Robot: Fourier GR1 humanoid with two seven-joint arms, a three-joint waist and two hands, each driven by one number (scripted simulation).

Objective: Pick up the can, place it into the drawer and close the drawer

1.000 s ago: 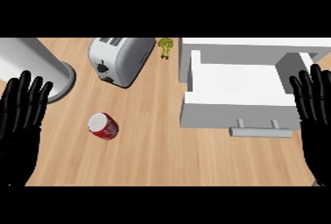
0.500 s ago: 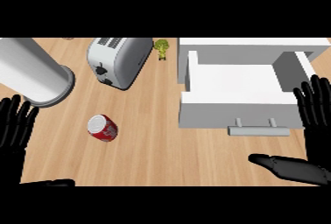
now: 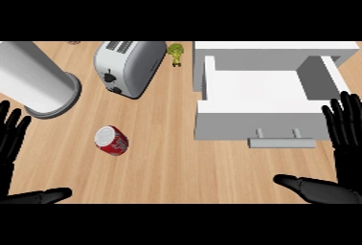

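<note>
Red can (image 3: 112,140) lies on the counter (image 3: 176,172); white drawer (image 3: 258,98) open; both hands apart.

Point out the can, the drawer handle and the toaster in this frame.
can (image 3: 112,140), head view: on its red side, lying on the counter.
drawer handle (image 3: 281,142), head view: middle of the grey bar on the open drawer's front.
toaster (image 3: 129,66), head view: on its silver top beside the slots.

No readable text; red can (image 3: 112,140) label too small to make out.

Both hands, left hand (image 3: 13,139) and right hand (image 3: 346,131), lower in view, thumbs now out.
</note>
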